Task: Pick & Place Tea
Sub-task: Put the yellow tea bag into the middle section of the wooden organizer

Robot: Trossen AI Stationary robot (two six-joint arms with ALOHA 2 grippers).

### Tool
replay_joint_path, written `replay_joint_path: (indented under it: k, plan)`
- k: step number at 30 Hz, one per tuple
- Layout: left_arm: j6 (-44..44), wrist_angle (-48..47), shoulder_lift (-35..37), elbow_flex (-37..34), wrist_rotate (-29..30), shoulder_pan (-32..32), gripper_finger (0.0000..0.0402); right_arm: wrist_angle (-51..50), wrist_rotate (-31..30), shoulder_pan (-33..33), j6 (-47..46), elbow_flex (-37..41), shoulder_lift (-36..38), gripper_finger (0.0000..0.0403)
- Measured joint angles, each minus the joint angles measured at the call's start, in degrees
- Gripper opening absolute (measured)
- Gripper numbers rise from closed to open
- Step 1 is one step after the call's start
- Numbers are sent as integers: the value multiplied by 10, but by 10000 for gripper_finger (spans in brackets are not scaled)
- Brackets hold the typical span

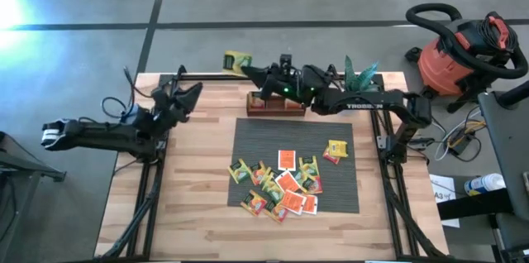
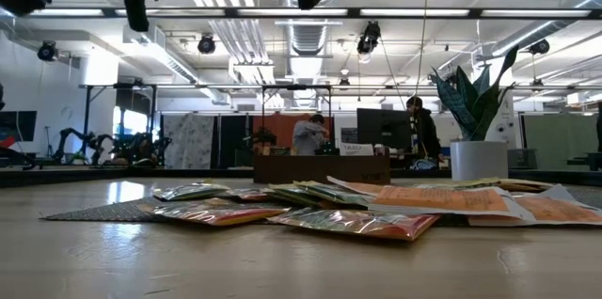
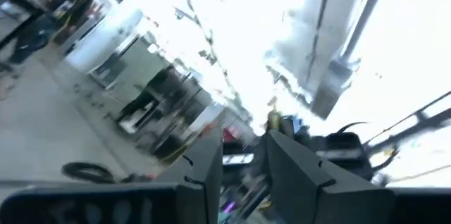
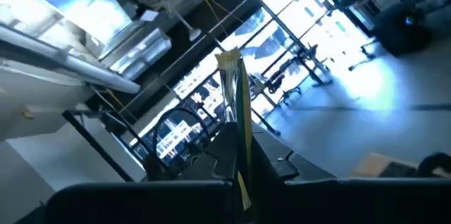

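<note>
The right hand [image 1: 252, 71] is out over the far end of the table [image 1: 198, 172], high above it, with its fingers pressed together on a yellow sachet [image 4: 236, 111]. In the right wrist view that sachet stands edge-on between the two dark fingers and pokes out past their tips. Held like this high up and toward the left hand, it looks about to be handed over, but it has not been let go yet.

The rest of the tea [image 1: 281, 184] lies well back from that hand, on the mat [image 1: 248, 139]. Most of it is a loose heap of orange-red, yellow and green sachets, several overlapping. One yellow-and-red sachet [image 1: 335, 150] lies apart from the heap, on the side of the mat toward the right arm's base.

The left hand [image 1: 192, 93] waits off at the table's far left corner, away from the mat and the tea. Its fingers [image 3: 211, 168] stand a little apart with nothing between them.

How many sachets already sit in the tray cannot be told, since the right arm covers much of it. Judging by the size of the heap, the job is at an early stage: one sachet is in transit and more than a dozen are left to pick up.
</note>
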State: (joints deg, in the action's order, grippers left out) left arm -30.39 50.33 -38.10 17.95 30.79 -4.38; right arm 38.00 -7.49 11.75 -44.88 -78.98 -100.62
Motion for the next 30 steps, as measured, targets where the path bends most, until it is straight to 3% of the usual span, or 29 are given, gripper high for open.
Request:
replay_joint_path:
  k: [8, 15, 30]
  plan:
    - [50, 14, -120, 61, -14, 0, 108, 3, -15, -4, -57, -3, -44, 13]
    - [74, -2, -194, 117, -24, -1, 108, 7, -18, -4, -40, -3, -39, 13]
    - [73, 20, -195, 130, -24, -22, 108, 14, -15, -13, -29, -3, -37, 13]
